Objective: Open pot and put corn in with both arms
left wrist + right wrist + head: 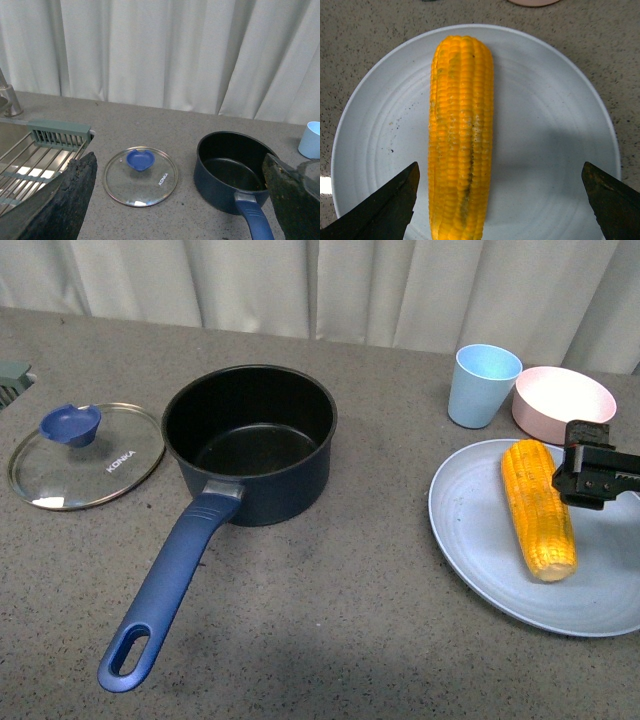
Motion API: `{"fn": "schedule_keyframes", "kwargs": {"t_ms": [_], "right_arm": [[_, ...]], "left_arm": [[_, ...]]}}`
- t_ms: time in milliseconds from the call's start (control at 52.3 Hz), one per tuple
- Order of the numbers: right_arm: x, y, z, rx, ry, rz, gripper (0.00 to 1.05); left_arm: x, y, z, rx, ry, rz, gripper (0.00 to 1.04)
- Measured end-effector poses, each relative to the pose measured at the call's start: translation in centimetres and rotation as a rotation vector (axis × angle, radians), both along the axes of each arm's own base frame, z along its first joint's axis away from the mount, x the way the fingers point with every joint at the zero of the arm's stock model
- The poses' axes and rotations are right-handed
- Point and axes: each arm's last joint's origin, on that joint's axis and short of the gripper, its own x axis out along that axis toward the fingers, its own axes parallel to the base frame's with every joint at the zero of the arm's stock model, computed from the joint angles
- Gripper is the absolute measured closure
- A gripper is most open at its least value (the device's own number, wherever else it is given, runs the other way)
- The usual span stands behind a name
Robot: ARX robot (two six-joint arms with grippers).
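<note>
The dark navy pot (250,445) stands uncovered at the table's middle, its long blue handle (165,590) pointing toward me. Its glass lid (87,454) with a blue knob lies flat on the table to the pot's left. The corn (537,507) lies on a light blue plate (480,540) at the right. My right gripper (590,475) is open above the plate, beside the corn; in the right wrist view the corn (461,135) lies between the spread fingers (380,210), nearer one of them. My left gripper (182,200) is open and empty, out of the front view, facing lid (140,175) and pot (232,170).
A light blue cup (482,385) and a pink bowl (562,402) stand behind the plate. In the left wrist view a sink with a wire rack (35,160) lies left of the lid. White curtains hang behind the table.
</note>
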Motion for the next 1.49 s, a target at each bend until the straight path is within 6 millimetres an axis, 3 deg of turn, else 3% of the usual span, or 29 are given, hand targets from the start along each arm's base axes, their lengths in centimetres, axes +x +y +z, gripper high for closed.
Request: {"fn": "schedule_keyframes", "kwargs": {"t_ms": [191, 516, 803, 937, 1071, 1224, 1492], "right_arm": [[1.5, 1.0, -1.7, -0.017, 0.057, 0.011, 0.09], [2.9, 2.1, -2.6, -0.029, 0.07, 0.021, 0.11], [2.9, 2.9, -2.8, -0.016, 0.07, 0.032, 0.69], [3.0, 3.0, -2.8, 0.004, 0.071, 0.038, 0.86], [3.0, 2.9, -2.7, 0.031, 0.073, 0.042, 0.94], [3.2, 2.4, -1.2, 0.159, 0.013, 0.086, 0.97], [4.0, 2.6, 4.3, 0.496, -0.16, 0.202, 0.99]], "left_arm": [[0.0, 0.0, 0.0, 0.0, 0.0, 0.0, 0.07], [0.0, 0.0, 0.0, 0.0, 0.0, 0.0, 0.07], [0.0, 0.0, 0.0, 0.0, 0.0, 0.0, 0.07], [0.0, 0.0, 0.0, 0.0, 0.0, 0.0, 0.07], [0.0, 0.0, 0.0, 0.0, 0.0, 0.0, 0.07], [0.0, 0.0, 0.0, 0.0, 0.0, 0.0, 0.07], [0.0, 0.0, 0.0, 0.0, 0.0, 0.0, 0.07]]}}
